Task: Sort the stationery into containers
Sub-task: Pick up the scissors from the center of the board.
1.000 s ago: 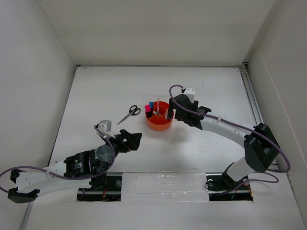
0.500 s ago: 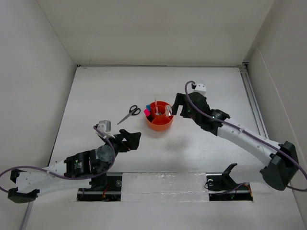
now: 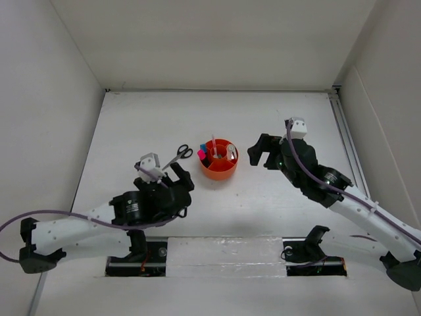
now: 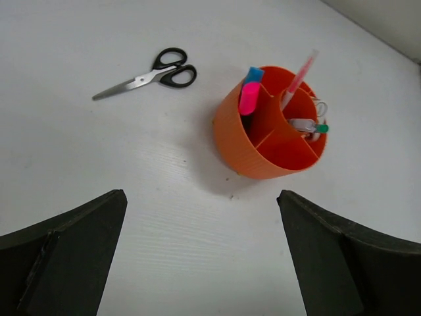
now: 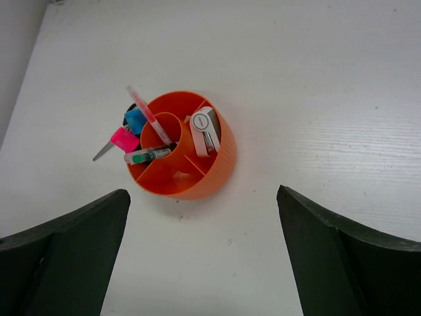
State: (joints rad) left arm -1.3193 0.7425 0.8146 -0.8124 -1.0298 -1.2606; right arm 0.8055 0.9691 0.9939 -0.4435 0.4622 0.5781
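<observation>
The orange organizer [image 3: 218,164] stands mid-table and holds blue- and pink-capped highlighters [image 4: 249,99], a pink pen [image 4: 299,76], a green-tipped pen [image 5: 148,156] and a white piece [image 5: 204,131]. Black-handled scissors [image 4: 148,76] lie flat on the table to its left, apart from it. My left gripper [image 3: 186,181] is open and empty, just in front of the scissors [image 3: 181,154]. To the right of the organizer, a short gap away, my right gripper [image 3: 254,150] is also open and empty. Both wrist views show bare table between the fingertips [image 4: 112,204] [image 5: 115,204].
White walls close in the table at the back and on both sides. A metal rail [image 3: 345,131] runs along the right edge. The arm bases [image 3: 223,253] sit at the near edge.
My right gripper has drawn back to the right, away from the organizer's rim. My left gripper has turned a little but hardly shifted.
</observation>
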